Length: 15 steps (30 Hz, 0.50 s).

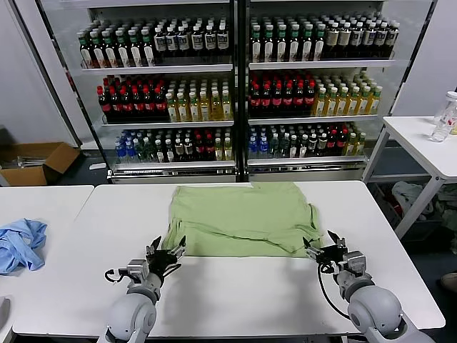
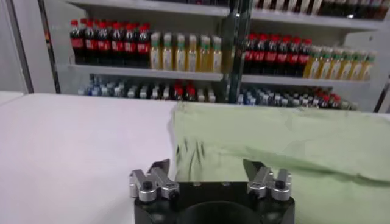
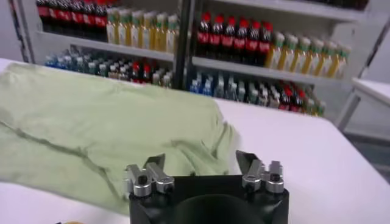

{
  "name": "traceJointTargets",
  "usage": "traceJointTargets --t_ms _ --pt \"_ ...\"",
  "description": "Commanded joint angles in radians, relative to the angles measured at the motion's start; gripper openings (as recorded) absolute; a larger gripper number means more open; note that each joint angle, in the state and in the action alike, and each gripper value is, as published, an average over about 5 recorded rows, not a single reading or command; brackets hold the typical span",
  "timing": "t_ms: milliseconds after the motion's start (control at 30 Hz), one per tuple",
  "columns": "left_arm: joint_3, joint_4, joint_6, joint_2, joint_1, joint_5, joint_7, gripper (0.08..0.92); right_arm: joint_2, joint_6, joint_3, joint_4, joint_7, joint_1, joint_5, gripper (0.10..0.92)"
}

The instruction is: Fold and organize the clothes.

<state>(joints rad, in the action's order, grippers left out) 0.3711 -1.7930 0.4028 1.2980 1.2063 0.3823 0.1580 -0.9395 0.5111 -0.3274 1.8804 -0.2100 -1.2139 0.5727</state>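
Both grippers (left (image 1: pixel 170 255), right (image 1: pixel 320 248)) gape beside the polo shirt (image 1: pixel 239 218)

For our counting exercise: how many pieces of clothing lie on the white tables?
2: the green shirt at the centre table's far middle, and a light blue garment on the left table.

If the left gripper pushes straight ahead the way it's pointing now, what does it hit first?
Most likely the near edge of the green shirt. The left gripper, open, points at its near-left corner just ahead; depth is uncertain.
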Motion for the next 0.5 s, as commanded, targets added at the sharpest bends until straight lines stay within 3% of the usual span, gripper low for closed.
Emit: traceJointTargets --t_ms 33,500 --pt "-0.003 0.034 0.044 -0.005 -0.001 0.019 -0.001 0.696 -0.014 0.06 0.013 -0.045 -0.006 -0.002 0.048 0.771" --pt "0.005 0.009 0.045 -0.006 0.011 0.13 -0.019 0.289 -0.001 0.033 0.021 -0.039 -0.006 -0.015 0.068 0.369"
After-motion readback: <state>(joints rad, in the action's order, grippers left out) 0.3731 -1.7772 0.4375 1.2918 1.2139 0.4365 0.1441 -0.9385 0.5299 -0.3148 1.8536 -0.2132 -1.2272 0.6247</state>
